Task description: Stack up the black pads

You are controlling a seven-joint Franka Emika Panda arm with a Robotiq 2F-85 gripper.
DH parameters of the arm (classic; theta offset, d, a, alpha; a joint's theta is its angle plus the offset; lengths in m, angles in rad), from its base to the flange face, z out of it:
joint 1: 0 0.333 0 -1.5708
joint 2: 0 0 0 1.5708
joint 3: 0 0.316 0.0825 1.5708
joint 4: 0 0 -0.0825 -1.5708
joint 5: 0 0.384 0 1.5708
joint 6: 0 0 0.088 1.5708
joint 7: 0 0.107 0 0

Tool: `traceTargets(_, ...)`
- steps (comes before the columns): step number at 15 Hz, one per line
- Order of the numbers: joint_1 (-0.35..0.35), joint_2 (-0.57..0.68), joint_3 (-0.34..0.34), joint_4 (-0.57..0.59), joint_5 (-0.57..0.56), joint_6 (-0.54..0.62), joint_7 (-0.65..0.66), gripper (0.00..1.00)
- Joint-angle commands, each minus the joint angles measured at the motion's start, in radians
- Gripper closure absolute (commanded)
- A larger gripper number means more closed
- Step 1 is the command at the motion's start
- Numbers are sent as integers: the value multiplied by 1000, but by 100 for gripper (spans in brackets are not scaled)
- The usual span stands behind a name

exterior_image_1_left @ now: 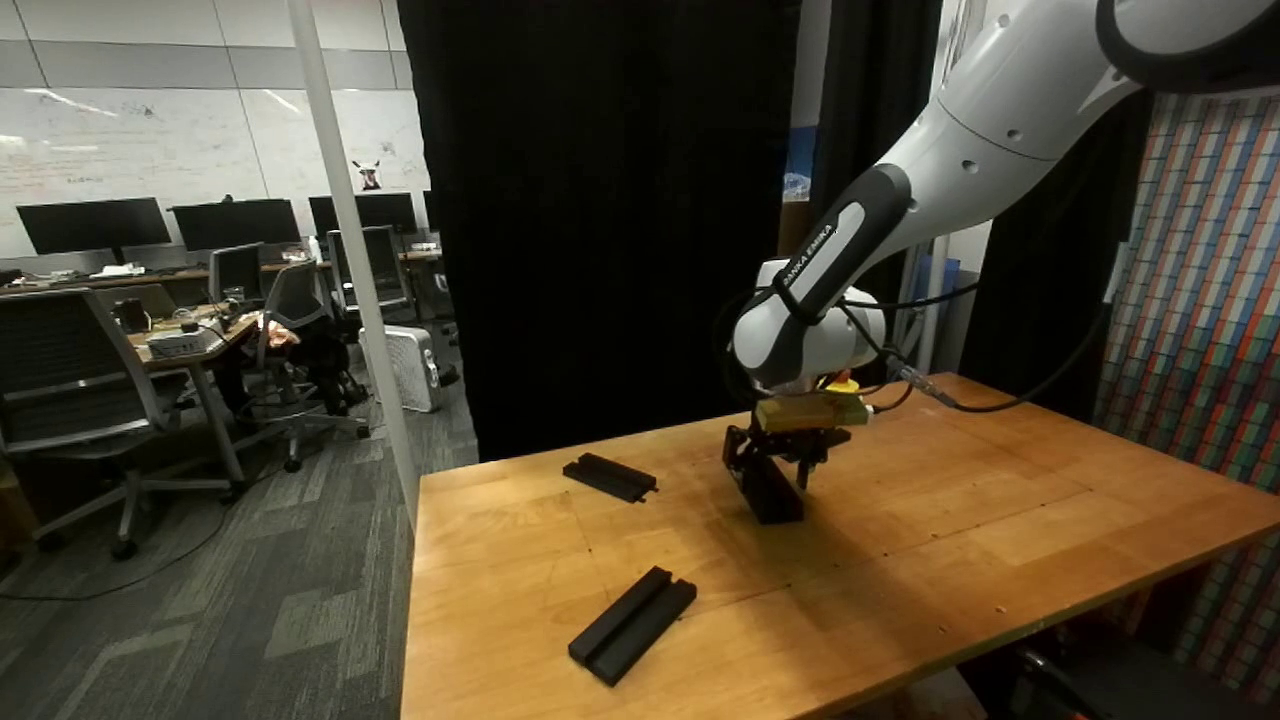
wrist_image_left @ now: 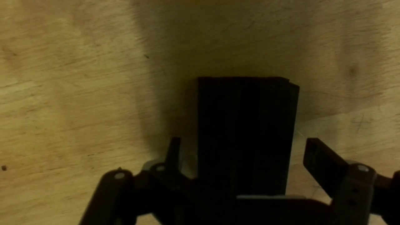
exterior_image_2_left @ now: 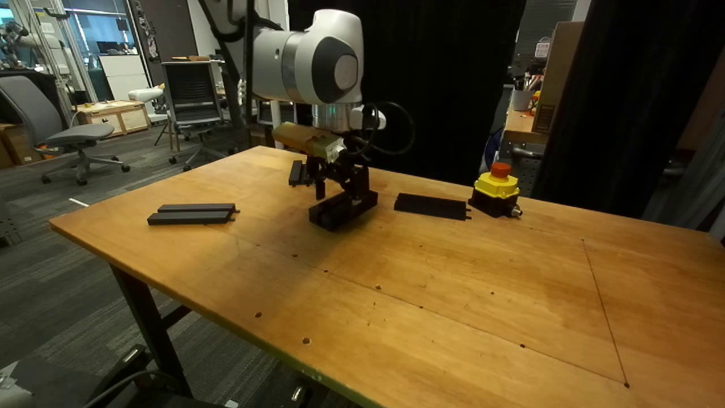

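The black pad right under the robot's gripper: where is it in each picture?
In an exterior view: black pad right of the middle.
In an exterior view: black pad just left of the middle.
Wrist view: black pad right of the middle.
Shared landmark: the open gripper, over it in all three.

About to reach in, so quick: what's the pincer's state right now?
Pincer: open, holding nothing; in the wrist view a black pad lies between its jaws with a gap on each side.
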Motion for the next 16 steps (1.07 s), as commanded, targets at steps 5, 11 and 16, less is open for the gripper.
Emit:
traceTargets(5,5,-57,-63,114,11,-120,269,0)
traceTargets(11,-7,17,-119,245,-4,-187,556,0)
traceTargets(16,-27,90,-131,290,42,-215,769,0)
